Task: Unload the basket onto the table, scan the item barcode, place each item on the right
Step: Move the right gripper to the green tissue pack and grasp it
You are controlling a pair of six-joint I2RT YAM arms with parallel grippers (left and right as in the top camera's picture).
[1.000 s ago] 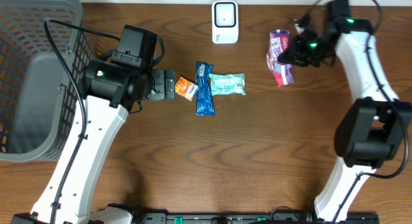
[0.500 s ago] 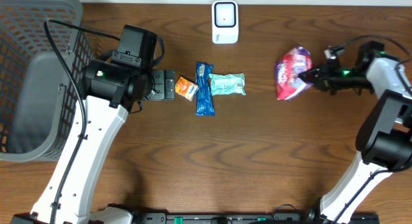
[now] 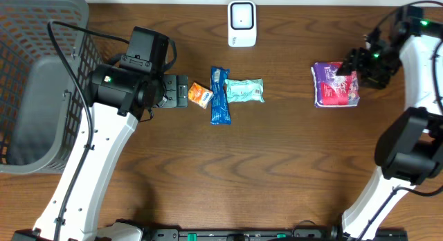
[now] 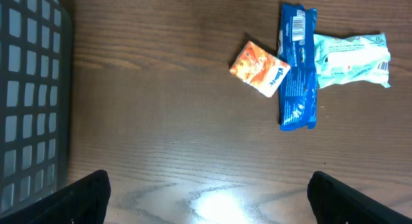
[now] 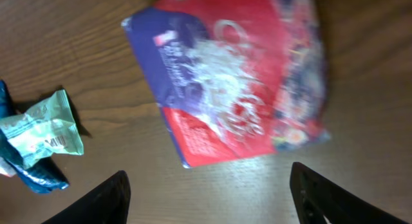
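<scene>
right gripper (image 5: 209, 185): jaws spread wide with nothing in them, hanging over the lower edge of the bag in the wrist view
snack bag (image 5: 238, 82): purple-and-red, lying loose and flat on the table (image 3: 277, 165) at the right of the overhead frame, right by the gripper
why there: my guess is it's parked off to one side, away from the other items; I can't spot a barcode on the face that's up, so it may need a flip
left gripper (image 4: 206, 185): also wide open and empty, over bare wood left of centre
scanner (image 3: 241, 23): white, top centre of the overhead frame, well apart from the bag
other items: orange tissue pack (image 4: 259, 68), blue wrapper (image 4: 297, 66) and mint pack (image 4: 351, 60), touching in a row below the scanner
basket (image 3: 69, 5): grey, upper left
in the way: nothing really, it's bare wood between bag and scanner
</scene>
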